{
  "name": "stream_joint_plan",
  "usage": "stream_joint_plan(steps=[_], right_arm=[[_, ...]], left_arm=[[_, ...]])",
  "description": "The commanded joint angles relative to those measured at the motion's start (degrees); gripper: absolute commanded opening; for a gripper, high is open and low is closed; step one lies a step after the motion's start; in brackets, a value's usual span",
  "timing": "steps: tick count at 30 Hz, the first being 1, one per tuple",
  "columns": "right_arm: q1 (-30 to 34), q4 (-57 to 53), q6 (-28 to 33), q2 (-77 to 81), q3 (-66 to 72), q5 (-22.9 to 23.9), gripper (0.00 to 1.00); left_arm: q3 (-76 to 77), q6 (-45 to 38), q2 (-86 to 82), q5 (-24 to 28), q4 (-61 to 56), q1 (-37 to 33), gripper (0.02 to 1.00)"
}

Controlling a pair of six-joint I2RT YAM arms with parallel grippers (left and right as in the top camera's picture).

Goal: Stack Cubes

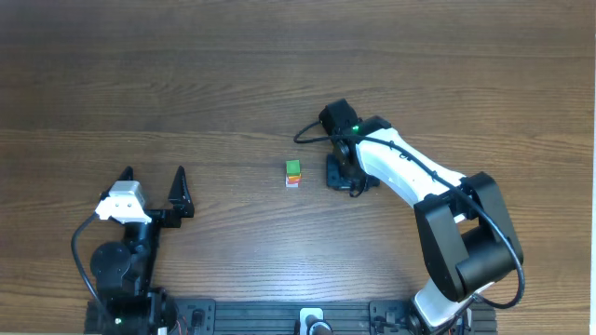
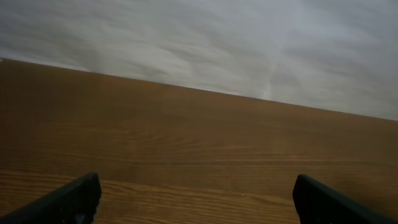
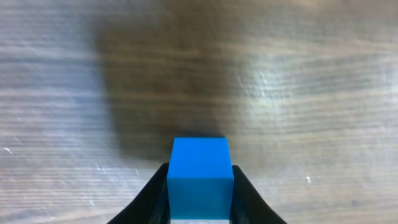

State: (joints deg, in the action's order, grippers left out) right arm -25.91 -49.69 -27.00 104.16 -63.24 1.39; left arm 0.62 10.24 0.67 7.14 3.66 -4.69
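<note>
The right gripper [image 3: 200, 186] is closed onto a blue cube [image 3: 200, 171], its two dark fingers [image 3: 152, 196] pressed against opposite faces of the cube, which juts out past the fingertips above the wooden table [image 1: 186, 74]. A dark shadow lies on the wood grain just beyond the cube, but whether the cube touches the surface cannot be told. In the top view the right arm reaches up from its base at the lower right and bends in toward the middle of the table, with its gripper [image 1: 346, 177] pointing down just to the right of a small stack. That stack is a green cube [image 1: 293, 167] sitting on what look like orange, red and whitish cubes, apart from the gripper and standing free near the table's centre. The left gripper [image 1: 154, 179] is raised at the left side of the table, well away from the cubes, its fingers [image 2: 74, 199] spread wide with nothing between them.
</note>
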Motion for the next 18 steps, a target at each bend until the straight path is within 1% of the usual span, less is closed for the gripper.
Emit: stream_joint_plan(steps=[1,6,10,14,18], right_arm=[[0.37,-4.07,-0.13,-4.68,-5.7,0.2,0.189],[-0.44,-12.5,-0.11,-9.81,-15.41,2.08,0.169],[-3.85,-19.04,-0.33,-11.39,-24.28,3.78,0.154],[-8.37,-23.91,-3.45,-10.19,-30.36,4.5,0.126],[-11.02,-26.47,-7.32,-7.08,-32.63,4.42,0.099]], left_arm=[[-0.28,-0.83,-0.5,0.74,0.04,-0.35,1.0],[-0.28,-0.83,-0.5,0.74,0.04,-0.35,0.998],[-0.28,-0.83,-0.5,0.74,0.04,-0.35,0.996],[-0.28,-0.83,-0.5,0.74,0.04,-0.35,0.998],[-0.31,-0.83,-0.5,0.74,0.04,-0.35,0.998]])
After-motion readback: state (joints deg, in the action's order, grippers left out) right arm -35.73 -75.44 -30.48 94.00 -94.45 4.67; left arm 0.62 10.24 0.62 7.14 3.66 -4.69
